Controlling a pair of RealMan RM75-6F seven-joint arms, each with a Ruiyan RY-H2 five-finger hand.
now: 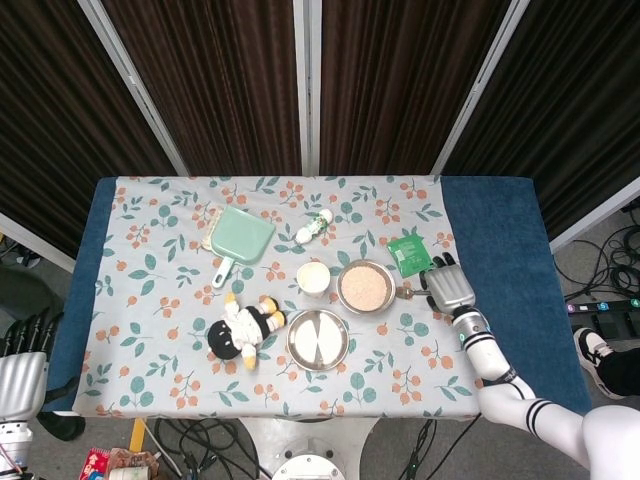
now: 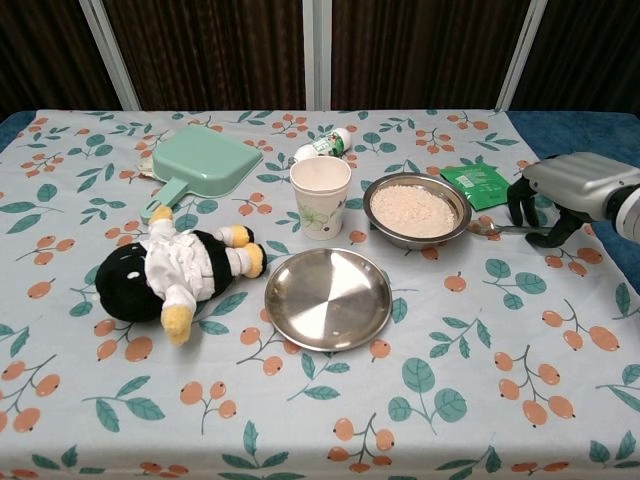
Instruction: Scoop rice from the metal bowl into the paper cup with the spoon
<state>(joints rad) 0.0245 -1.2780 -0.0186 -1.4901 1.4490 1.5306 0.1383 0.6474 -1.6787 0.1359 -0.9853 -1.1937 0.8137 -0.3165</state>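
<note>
In the head view, the right robot hand (image 1: 449, 289) rests at the right of the metal bowl (image 1: 366, 287) of rice, over the spoon (image 1: 411, 293) handle. The left robot hand (image 1: 22, 352) hangs off the tabletop (image 1: 150, 330) edge — I cannot tell its state.

In the chest view, the right robot hand (image 2: 560, 195) curls its fingers (image 2: 518, 203) down around the spoon (image 2: 498, 229) handle — whether it grips, I cannot tell. The paper cup (image 2: 321, 195) stands upright just left of the metal bowl (image 2: 417, 211).
</note>
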